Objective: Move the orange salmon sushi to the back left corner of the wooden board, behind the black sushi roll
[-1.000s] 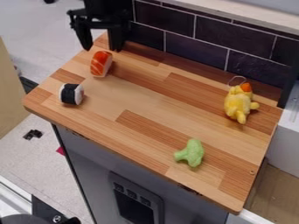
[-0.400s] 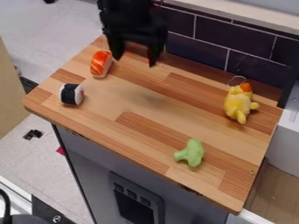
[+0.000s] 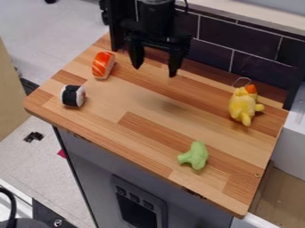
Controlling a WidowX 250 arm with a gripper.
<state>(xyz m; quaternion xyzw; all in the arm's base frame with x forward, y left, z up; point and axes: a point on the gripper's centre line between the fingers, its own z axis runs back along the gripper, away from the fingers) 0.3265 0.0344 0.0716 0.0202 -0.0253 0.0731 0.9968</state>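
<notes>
My black gripper (image 3: 156,70) hangs above the upper part of the wooden counter, open, with nothing between its fingers. Nearest to it, on its left, lies an orange-and-white salmon sushi toy (image 3: 103,65). Lower at the left is a sushi roll (image 3: 73,95), white with a black band. A yellow plush duck (image 3: 244,105) with an orange beak and a loop of cord rests at the right side. Toward the front edge lies a green broccoli toy (image 3: 194,156). The gripper touches none of them.
The wooden counter (image 3: 143,104) ends at a dark tiled wall (image 3: 232,40) along the back. A white box-like surface (image 3: 290,142) stands beyond its right edge. Below the front edge is a grey cabinet front with a dark panel (image 3: 140,207).
The gripper has moved right along the back of the counter, from above the salmon sushi toward the middle. The toys have not moved.
</notes>
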